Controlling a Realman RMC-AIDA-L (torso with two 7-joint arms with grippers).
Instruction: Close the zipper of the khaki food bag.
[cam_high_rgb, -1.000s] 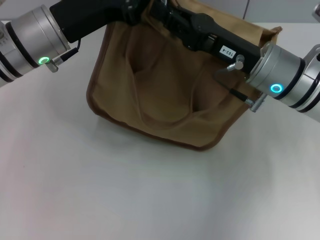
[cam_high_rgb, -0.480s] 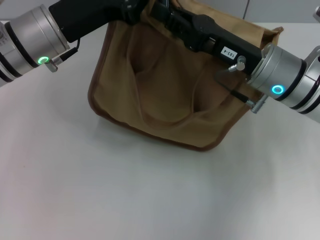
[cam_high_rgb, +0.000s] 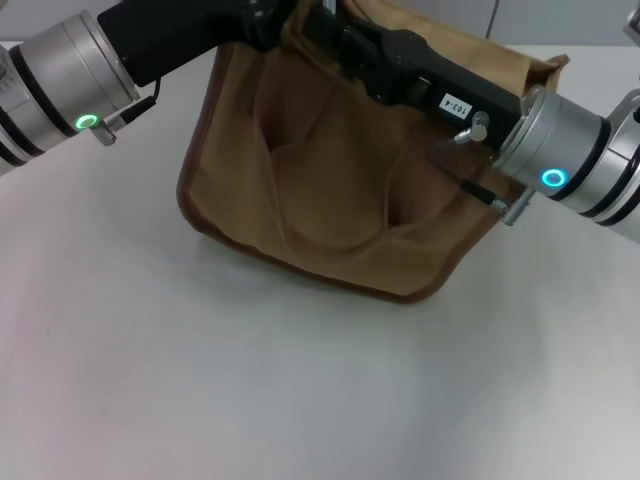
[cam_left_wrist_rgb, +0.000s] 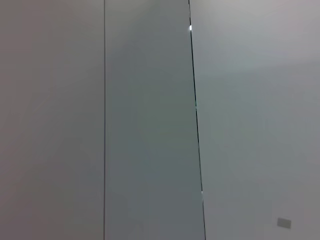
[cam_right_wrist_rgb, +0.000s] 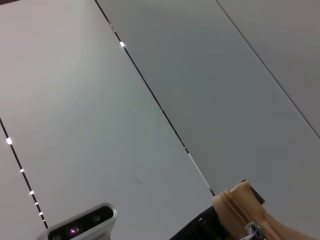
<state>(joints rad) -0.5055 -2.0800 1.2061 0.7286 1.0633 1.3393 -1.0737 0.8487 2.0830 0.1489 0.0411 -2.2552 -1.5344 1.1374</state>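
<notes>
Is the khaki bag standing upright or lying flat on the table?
Upright: the khaki bag stands on its base on the table, both arms reaching to its top.

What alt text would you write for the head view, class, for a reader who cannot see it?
A boxy khaki canvas food bag stands on a white table, its looped handles facing the camera. Both black-and-silver arms reach over its top edge, left arm from the left, right arm from the right; gripper fingers are hidden.

Left gripper cut off past the head view's top edge; khaki food bag (cam_high_rgb: 340, 190) top hidden behind arms.
</notes>
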